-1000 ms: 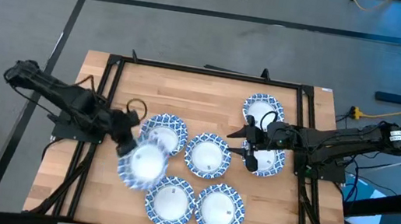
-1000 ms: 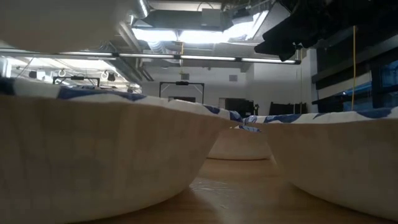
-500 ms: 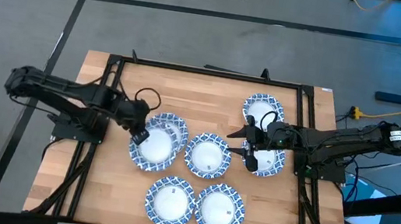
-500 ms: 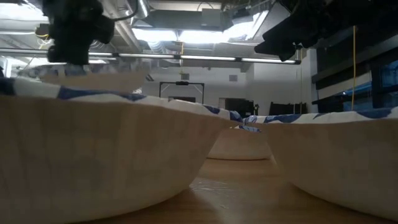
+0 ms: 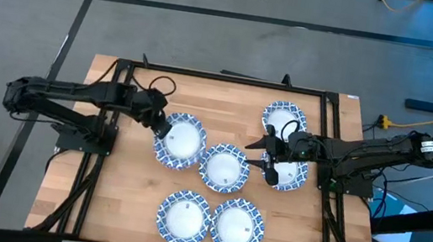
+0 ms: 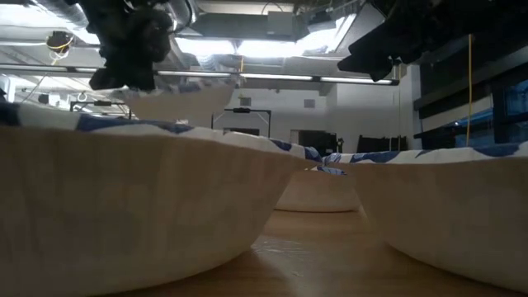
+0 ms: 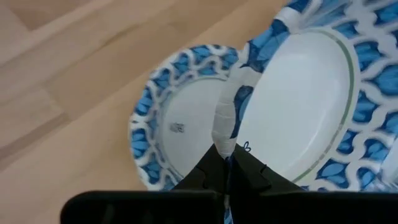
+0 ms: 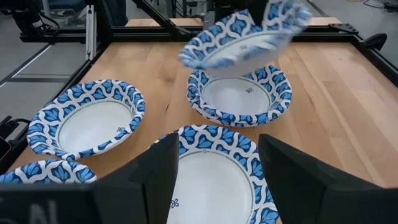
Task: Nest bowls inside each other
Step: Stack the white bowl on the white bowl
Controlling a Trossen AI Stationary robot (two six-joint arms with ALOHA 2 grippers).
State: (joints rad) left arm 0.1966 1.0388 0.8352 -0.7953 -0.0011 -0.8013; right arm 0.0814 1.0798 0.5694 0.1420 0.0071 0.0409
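- Above the bowl on the table (image 8: 239,96), the left gripper (image 5: 157,121) was clamped on the rim of a carried bowl (image 5: 181,140), having swung it up from the near-left area.
- Right gripper (image 5: 267,155) hovered, fingers spread, holding nothing.
- Beyond lay the wooden table (image 5: 235,107), then grey floor (image 5: 211,35).

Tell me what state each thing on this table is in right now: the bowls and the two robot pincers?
Carried bowl: gripped by its rim, held in the air above another bowl.
Bowl underneath: upright on the table, empty.
Middle bowl: upright on the table, empty.
Two near-edge bowls: upright, side by side, empty.
Left pincer: shut on the carried bowl's rim.
Right pincer: open, holding nothing, between the middle and right-hand bowls.
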